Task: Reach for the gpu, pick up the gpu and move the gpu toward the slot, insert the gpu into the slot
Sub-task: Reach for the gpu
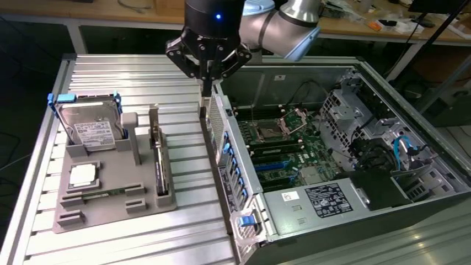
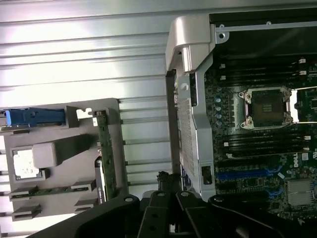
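Above the rear wall of an open computer case [image 1: 218,126] – a robot gripper [image 1: 207,93], fingers pressed together, holding nothing.
Seen from the exterior view, the gpu [image 1: 159,160] stands on edge in a grey fixture tray [image 1: 110,212] beside a hard drive [image 1: 92,131], apart from the gripper. The wrist view adds the card's green board and the blue slot [image 2: 241,174] on the motherboard [image 2: 277,163] – drive and power supply [image 1: 327,200] labels are too small to read.
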`<move>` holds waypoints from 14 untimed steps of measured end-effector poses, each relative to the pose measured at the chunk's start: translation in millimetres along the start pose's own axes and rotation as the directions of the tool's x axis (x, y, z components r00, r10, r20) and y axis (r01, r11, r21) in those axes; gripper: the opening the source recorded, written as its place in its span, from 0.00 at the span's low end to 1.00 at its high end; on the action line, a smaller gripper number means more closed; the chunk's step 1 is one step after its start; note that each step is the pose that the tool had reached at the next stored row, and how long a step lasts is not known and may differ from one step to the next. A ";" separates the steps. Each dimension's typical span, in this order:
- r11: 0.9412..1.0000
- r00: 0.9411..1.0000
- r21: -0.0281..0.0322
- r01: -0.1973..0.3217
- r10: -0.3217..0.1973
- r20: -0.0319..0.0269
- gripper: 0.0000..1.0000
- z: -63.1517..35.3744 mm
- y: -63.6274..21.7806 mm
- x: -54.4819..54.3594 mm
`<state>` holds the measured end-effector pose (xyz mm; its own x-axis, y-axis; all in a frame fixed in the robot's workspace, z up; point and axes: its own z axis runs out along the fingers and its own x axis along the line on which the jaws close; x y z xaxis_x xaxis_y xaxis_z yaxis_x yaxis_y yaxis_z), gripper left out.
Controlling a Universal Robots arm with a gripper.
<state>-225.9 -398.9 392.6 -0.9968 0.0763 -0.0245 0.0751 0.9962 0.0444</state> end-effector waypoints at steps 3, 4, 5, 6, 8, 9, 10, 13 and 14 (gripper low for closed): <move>1.000 1.000 0.000 0.000 0.000 0.000 0.11 -0.3 -0.7 9.4; 1.000 1.000 0.000 0.000 0.000 0.000 0.11 -0.4 -1.0 12.4; 1.000 1.000 0.000 0.000 0.000 0.000 0.11 -0.4 -1.2 15.8; 1.000 1.000 0.000 0.000 0.000 0.000 0.11 -0.5 -1.4 19.1; 1.000 1.000 0.000 0.000 0.000 0.000 0.11 -0.6 -1.9 25.5; 1.000 1.000 0.000 0.000 0.000 0.000 0.11 -0.7 -2.2 28.5; 1.000 1.000 0.000 0.000 0.000 0.000 0.11 -0.9 -2.4 31.8; 1.000 1.000 0.000 0.000 0.000 0.000 0.11 -1.1 -3.2 42.0; 1.000 1.000 0.000 0.000 0.000 0.000 0.11 -1.2 -3.6 45.8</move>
<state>-271.9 -399.1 392.5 -0.9968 0.0763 -0.0246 0.0751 0.9962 0.0444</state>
